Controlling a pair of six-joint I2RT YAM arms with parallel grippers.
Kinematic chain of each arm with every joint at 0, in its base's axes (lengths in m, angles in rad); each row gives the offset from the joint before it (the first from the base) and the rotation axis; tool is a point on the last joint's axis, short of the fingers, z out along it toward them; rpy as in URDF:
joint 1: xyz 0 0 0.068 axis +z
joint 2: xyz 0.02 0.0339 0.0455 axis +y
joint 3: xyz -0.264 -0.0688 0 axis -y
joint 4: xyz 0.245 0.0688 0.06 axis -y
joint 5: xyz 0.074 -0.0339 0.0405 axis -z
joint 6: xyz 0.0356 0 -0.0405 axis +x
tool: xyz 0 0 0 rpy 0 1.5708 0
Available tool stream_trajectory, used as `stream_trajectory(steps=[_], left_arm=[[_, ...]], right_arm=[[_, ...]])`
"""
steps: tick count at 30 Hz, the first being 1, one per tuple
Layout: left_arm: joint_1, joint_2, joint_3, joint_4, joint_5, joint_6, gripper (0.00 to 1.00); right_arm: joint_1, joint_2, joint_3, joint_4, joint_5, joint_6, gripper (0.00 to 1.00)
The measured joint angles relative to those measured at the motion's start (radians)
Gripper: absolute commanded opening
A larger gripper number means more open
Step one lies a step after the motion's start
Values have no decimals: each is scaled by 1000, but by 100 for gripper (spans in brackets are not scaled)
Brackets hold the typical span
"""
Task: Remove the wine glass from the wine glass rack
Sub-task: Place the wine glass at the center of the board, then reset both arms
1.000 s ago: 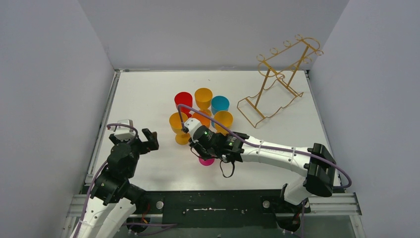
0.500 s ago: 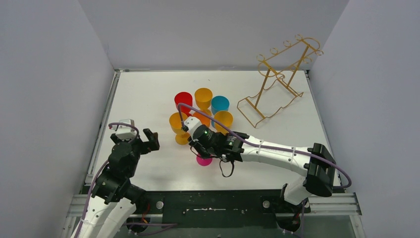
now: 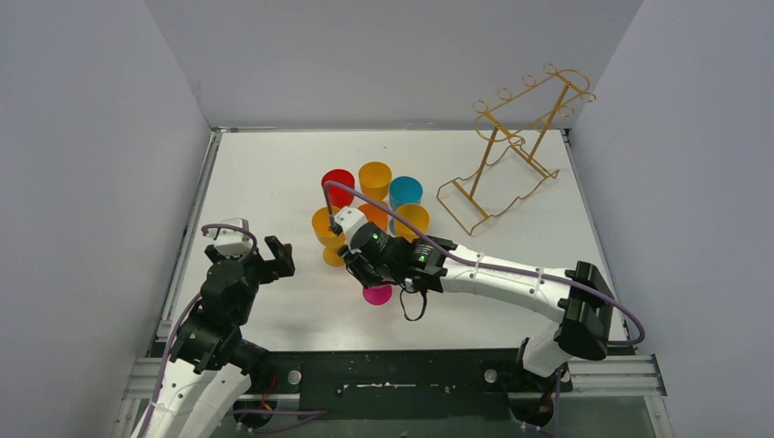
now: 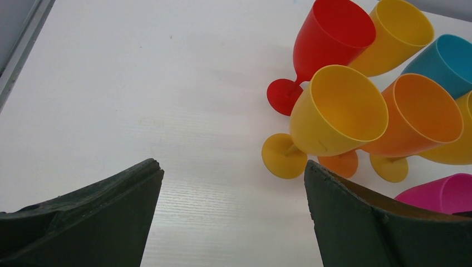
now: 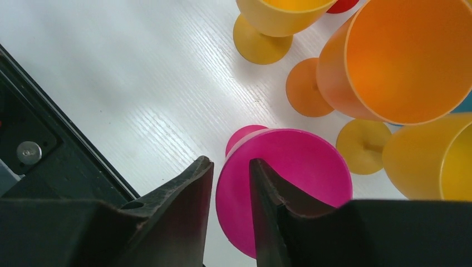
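Note:
The gold wire wine glass rack (image 3: 511, 155) stands at the back right of the table with bare hooks. A pink wine glass (image 3: 377, 294) (image 5: 300, 167) stands upright on the table near the front middle. My right gripper (image 3: 360, 269) (image 5: 231, 161) is over it, one finger outside the rim and one inside the bowl. The jaws are parted, with a gap showing beside the rim. My left gripper (image 3: 278, 257) (image 4: 234, 169) hovers wide open at the front left, with only bare table between its fingers.
Several coloured glasses stand clustered just behind the pink one: red (image 3: 338, 182), yellow (image 3: 374, 175), blue (image 3: 405, 192), orange (image 5: 406, 61) and two more yellow (image 3: 413, 219) (image 4: 337, 111). The dark table frame (image 5: 50, 161) lies close to the right gripper.
The right gripper's jaws have parted from the pink glass's rim, and the arm has shifted slightly left and back. The left arm has barely moved.

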Motion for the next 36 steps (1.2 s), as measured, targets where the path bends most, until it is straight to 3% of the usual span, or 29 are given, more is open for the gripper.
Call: stream_trajectory(steps=[1,4,10,15,21,31,36], left_arm=[[0,0,0,0,0,0,97],[1,1,0,0,4,0,97],[7,6,0,1,8,0,97],[12,16,0,3,16,0,97],[19,26,0,5,23,1,97],[26,87,0,21,58,19,97],[30,196,15,36,72,34,97]], right_arm=[[0,0,8,-5,0,0,46],[0,-3,27,-5,0,1,51],[0,-92,29,2,47,-7,73],[-55,-252,39,11,163,4,75],[-286,-373,42,6,156,79,75],[-415,-574,-264,-71,229,200,82],[-609,-656,-343,-73,252,184,86]])
